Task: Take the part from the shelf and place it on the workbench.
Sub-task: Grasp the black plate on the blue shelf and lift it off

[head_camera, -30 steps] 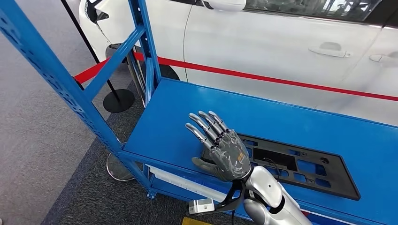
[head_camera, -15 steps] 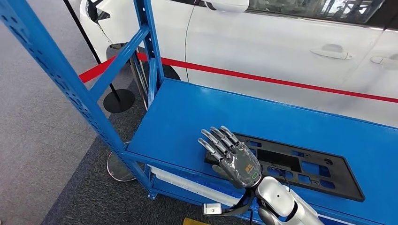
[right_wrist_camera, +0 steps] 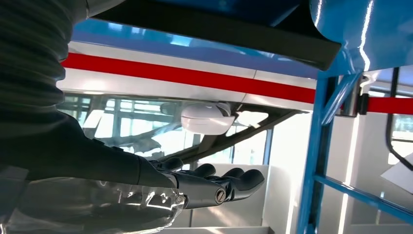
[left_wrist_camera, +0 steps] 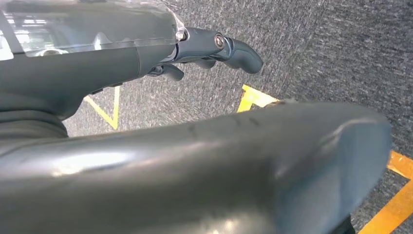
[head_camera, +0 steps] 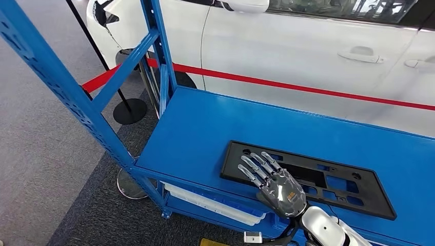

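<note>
One black part (head_camera: 328,180) flat on blue shelf (head_camera: 205,128); right hand (head_camera: 274,187) over it, fingers spread, empty.

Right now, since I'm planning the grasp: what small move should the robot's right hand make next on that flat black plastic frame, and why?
Probably lower the right hand and close its fingers round the near edge of the flat black plastic frame. The hand is open with fingers spread, holding nothing, and the frame lies flat on the blue metal shelf, not yet lifted.
</note>
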